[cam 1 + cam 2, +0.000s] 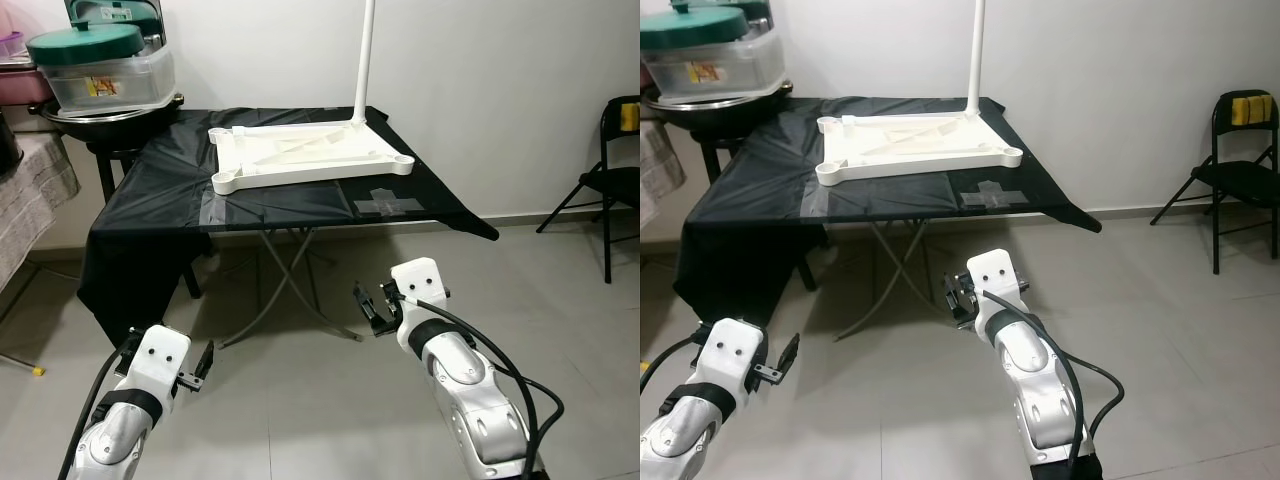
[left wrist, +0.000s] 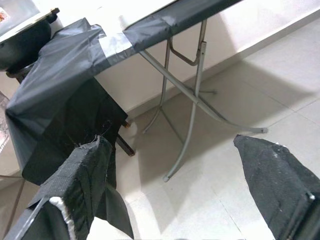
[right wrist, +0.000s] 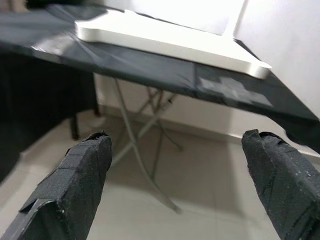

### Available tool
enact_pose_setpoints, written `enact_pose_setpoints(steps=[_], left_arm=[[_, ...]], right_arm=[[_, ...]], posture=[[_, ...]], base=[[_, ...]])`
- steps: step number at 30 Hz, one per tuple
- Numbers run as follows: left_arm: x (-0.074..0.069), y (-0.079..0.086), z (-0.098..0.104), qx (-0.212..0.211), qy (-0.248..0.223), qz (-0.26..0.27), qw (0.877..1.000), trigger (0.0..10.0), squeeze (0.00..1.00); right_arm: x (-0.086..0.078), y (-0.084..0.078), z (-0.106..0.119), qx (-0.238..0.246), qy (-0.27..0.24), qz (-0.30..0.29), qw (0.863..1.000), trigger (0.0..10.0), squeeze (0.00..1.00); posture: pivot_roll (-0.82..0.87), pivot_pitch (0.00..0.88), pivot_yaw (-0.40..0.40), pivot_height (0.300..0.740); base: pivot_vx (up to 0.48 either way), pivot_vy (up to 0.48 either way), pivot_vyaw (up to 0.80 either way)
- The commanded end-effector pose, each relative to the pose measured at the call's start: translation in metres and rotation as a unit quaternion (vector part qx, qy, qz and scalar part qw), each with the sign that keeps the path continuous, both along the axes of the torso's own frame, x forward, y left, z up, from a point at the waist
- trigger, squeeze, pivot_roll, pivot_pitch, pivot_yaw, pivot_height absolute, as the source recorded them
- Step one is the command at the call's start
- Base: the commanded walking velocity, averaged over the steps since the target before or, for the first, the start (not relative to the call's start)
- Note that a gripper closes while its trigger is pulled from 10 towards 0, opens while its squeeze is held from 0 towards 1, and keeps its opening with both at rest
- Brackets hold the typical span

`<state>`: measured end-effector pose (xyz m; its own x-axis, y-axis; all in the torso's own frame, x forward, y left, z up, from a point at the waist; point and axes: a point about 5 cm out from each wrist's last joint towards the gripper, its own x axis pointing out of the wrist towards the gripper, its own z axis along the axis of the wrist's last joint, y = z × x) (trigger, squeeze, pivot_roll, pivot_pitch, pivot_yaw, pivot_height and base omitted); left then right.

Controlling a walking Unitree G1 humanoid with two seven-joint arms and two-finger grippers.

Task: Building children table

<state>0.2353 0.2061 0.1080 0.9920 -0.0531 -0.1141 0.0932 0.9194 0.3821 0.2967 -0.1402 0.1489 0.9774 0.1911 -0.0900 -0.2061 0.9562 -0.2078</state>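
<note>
Both end effectors hover low over the tiled floor, short of the counter [image 1: 250, 205]: the left end effector [image 1: 203, 362] and the right end effector [image 1: 368, 308] each hold their black fingers spread wide, gripping nothing. Ahead, the white children's table top [image 1: 305, 155] lies upside down on the black-draped counter, one white leg [image 1: 364, 60] standing upright at its far corner. It looks like stiff, light, smooth plastic, best taken by its rim or a corner socket.

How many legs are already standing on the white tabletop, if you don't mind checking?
1. A single white leg stands upright at the far right corner of the upside-down tabletop; the other three corner sockets look empty.
</note>
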Motion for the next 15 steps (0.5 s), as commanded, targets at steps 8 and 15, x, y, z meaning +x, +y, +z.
enact_pose_setpoints(steps=[8, 15], left_arm=[[-0.004, 0.002, -0.004, 0.013, 0.011, 0.0, 1.0, 10.0, 0.0], [-0.008, 0.003, -0.006, 0.014, 0.014, 0.003, 1.0, 10.0, 0.0]], right_arm=[[0.016, -0.038, -0.016, 0.004, 0.074, -0.088, 0.993, 10.0, 0.0], [0.016, -0.072, -0.036, -0.051, 0.157, -0.153, 0.974, 10.0, 0.0]], posture=[[-0.02, 0.0, -0.042, 0.635], [-0.02, 0.0, -0.047, 0.615]], base=[[0.0, 0.0, 0.0], [0.0, 0.0, 0.0]])
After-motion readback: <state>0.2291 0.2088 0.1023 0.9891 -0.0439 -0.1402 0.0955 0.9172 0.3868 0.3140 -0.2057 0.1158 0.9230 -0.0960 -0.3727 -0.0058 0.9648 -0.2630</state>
